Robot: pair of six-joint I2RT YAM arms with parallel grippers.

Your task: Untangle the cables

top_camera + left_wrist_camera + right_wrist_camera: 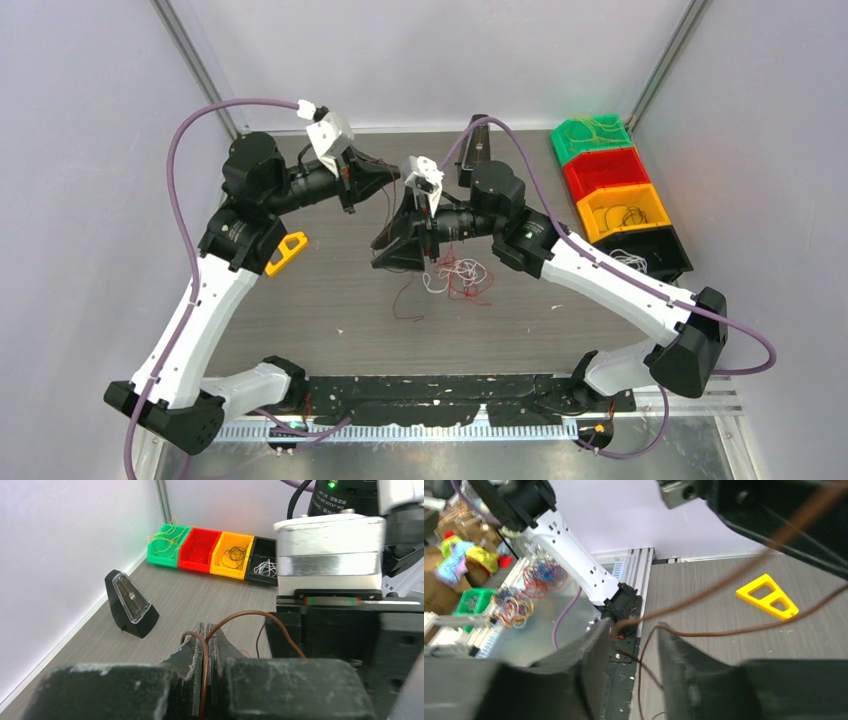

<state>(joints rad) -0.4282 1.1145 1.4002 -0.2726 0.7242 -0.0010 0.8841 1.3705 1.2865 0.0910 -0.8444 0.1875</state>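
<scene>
Dk brown cable point(250, 612), red+white cables point(458, 275), yellow triangle point(746, 594), green/red/orange/blk bins point(195, 565), grey table point(200, 600).

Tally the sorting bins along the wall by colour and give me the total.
Green bin: 1
Red bin: 1
Orange bin: 1
Black bin: 1
Total: 4
</scene>
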